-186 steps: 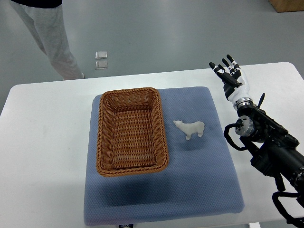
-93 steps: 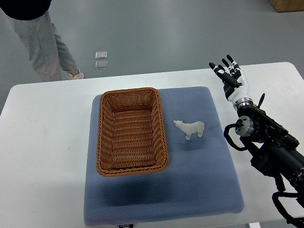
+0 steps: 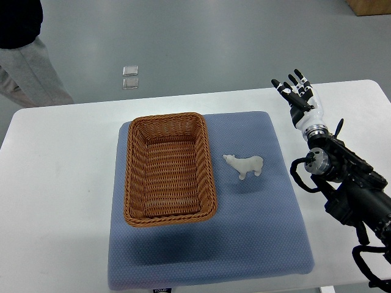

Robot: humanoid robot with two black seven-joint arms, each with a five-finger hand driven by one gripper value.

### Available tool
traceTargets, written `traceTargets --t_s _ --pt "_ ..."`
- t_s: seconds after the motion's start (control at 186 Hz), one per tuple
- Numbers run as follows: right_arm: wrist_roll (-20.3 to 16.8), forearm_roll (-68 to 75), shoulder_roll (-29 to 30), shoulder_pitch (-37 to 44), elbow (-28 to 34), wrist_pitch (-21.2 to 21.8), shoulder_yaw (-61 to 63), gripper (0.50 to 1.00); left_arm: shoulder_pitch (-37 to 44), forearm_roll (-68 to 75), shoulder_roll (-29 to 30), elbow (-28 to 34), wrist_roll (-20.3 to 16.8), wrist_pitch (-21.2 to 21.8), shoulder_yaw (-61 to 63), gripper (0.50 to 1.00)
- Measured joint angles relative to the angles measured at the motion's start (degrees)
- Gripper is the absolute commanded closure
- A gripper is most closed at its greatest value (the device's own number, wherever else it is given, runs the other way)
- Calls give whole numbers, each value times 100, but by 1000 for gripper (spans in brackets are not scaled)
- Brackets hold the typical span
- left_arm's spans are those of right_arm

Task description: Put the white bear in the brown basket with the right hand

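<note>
A small white bear (image 3: 245, 165) stands on the blue mat (image 3: 256, 226), just right of the brown wicker basket (image 3: 169, 168). The basket holds nothing. My right hand (image 3: 297, 96) is raised over the table's far right side, well beyond the bear, with its fingers spread and nothing in them. Its black arm (image 3: 348, 189) runs down along the right edge. The left arm does not show.
The mat lies on a white table (image 3: 55, 195). A person (image 3: 24, 52) in grey trousers stands beyond the table's far left corner. A brown box corner (image 3: 369, 6) shows at the top right on the floor.
The person has walked left, away past the table's corner. My right hand has shifted very slightly to the right; bear and basket are unmoved.
</note>
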Motion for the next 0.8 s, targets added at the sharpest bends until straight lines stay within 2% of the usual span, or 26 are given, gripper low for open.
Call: traceTargets --t_s 0.36,0.511,0.802 --pt "-24 -28 -274 36 142 12 -97 579 -2 0 0 12 0 0 3 500" --pt "-89 -98 -688 160 417 26 -339 581 0 0 0 11 -1 1 3 500" --pt "-114 -787 -1504 749 1041 84 -1748 581 -16 0 0 10 -1 1 3 500"
